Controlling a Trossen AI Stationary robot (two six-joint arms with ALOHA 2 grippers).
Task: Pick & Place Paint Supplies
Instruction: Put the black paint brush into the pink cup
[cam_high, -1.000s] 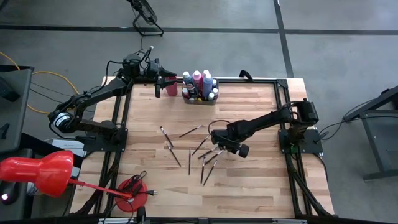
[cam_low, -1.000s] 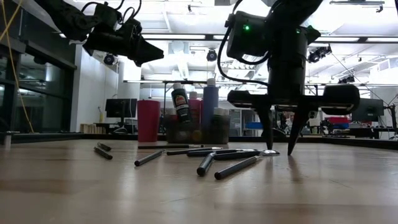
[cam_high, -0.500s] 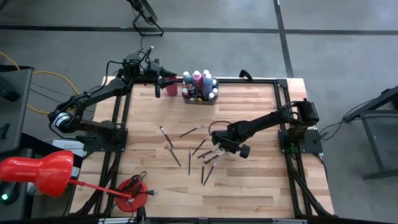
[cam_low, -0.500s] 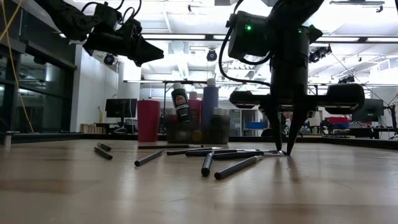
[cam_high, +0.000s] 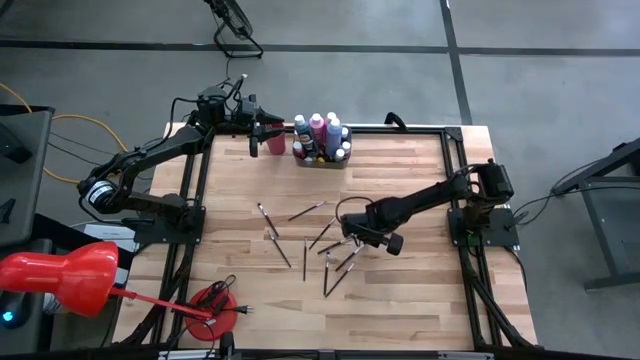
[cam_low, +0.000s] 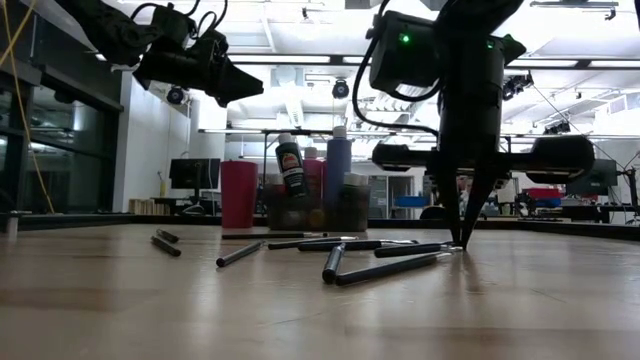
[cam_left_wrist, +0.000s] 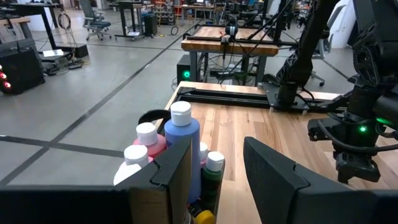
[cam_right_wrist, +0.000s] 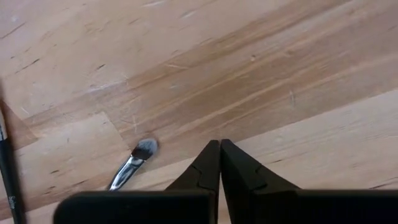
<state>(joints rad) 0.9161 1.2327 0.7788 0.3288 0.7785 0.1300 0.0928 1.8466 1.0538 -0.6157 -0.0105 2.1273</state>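
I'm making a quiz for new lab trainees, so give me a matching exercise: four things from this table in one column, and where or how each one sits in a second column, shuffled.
1. left gripper
2. right gripper
3. pink cup
4. paintbrushes

A. lying scattered mid-table
B. jaws shut, tips down at the tabletop
C. upright at the far edge, beside the bottle tray
D. raised near the bottles, jaws apart

Pairs: 1-D, 2-B, 3-C, 4-A
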